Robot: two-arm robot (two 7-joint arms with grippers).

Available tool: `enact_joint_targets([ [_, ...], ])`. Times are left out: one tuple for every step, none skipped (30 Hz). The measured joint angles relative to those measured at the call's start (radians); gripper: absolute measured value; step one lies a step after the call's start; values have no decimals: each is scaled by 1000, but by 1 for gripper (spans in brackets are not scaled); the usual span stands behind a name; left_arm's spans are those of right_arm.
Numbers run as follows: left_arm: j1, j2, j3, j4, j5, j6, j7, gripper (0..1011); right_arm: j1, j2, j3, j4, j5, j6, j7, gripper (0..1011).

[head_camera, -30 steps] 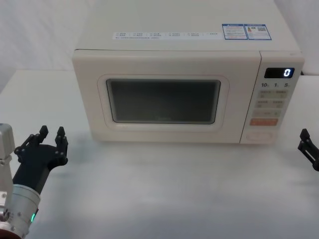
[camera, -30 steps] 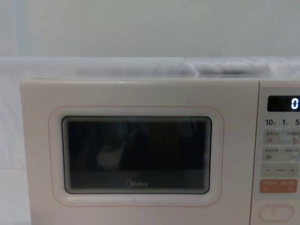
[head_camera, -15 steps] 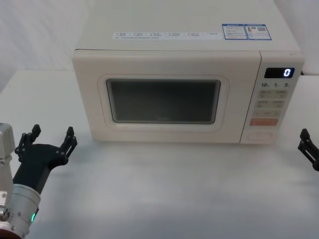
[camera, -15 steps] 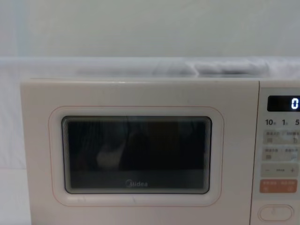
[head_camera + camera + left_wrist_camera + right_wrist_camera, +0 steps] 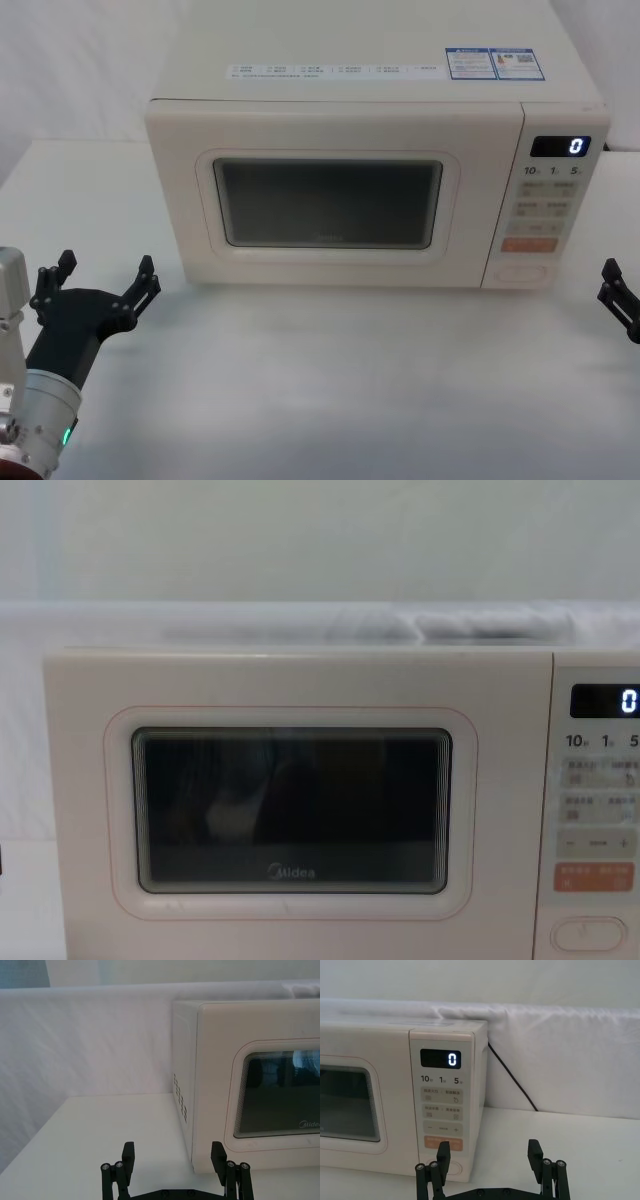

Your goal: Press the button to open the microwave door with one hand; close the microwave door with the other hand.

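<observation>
Since the earlier head picture, the fingers of the left gripper (image 5: 95, 287) have been spread from a narrow gap to a wide one, while nothing else has been shifted. From the head, that gripper is seen low at the table's left, well apart from the microwave door (image 5: 325, 205), which is shut flush with the cabinet; the right gripper (image 5: 620, 300) is caught at the right edge, near the control panel but short of it, and whether its fingers are spread cannot be judged from that view. The button (image 5: 525, 271) is found at the foot of the panel, just under the orange button (image 5: 529, 245). Through the left wrist camera the left fingertips (image 5: 128, 1152) are shown wide apart, with the door's left corner (image 5: 260, 1080) ahead and nothing held. Through the right wrist camera the right gripper (image 5: 490, 1152) is likewise seen wide open and empty, with the button (image 5: 451, 1166) partly hidden behind one finger. From the chest, the door (image 5: 290, 810) and the button (image 5: 588, 933) are seen untouched. A slip is judged likely if the press is made with spread fingers: the orange button just above could be struck instead, or the oval button straddled without being pushed. Once released, the door could be swung against the left gripper if that were brought too close.
</observation>
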Motion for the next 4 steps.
enact_joint_targets([
  [0,0,0,0,0,0,0,1001,0,0,0,0,0,0,0,1002],
  [0,0,0,0,0,0,0,1001,0,0,0,0,0,0,0,1002],
  [0,0,0,0,0,0,0,1001,0,0,0,0,0,0,0,1002],
  [0,0,0,0,0,0,0,1001,0,0,0,0,0,0,0,1002],
])
